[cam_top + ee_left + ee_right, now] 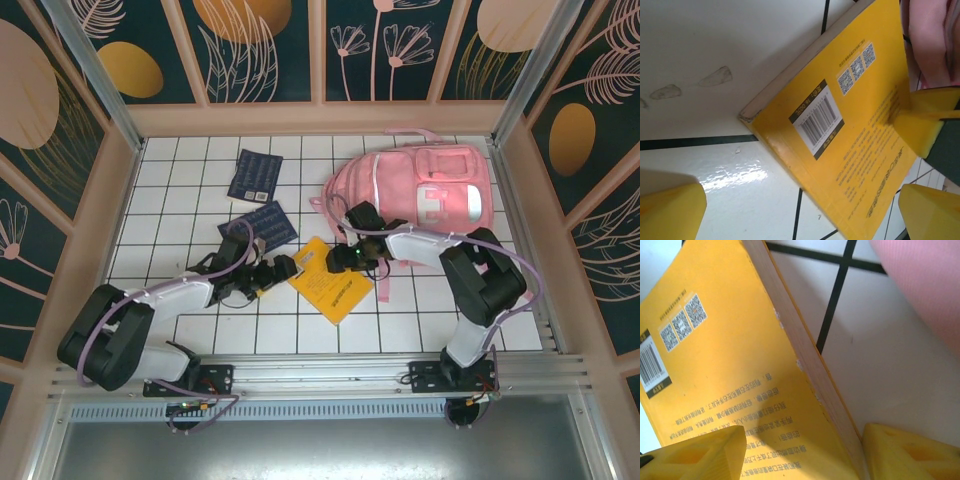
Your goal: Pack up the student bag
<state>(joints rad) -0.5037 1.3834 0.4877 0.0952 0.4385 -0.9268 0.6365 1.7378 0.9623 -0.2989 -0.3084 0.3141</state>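
The student bag lies flat at the far right part of the white tiled tabletop, with its front pockets facing up, and its near-left edge is close to both arms. A part of its pink fabric is also seen at the top right corner in the left wrist view and in the right wrist view.

Just beside the bag, toward the near side, a yellow book lies on the tabletop with the barcode side up. The left pincer is at the left corner of this book. Its jaws are wide apart and hold nothing; in its own view the book lies between the two yellow fingers.

The right pincer is low at the far edge of the book. Its jaws are moderately apart and are placed on both sides of the page edge, one finger over the cover and the other over the tile, without squeezing.

Two dark blue booklets lie to the left of the bag.
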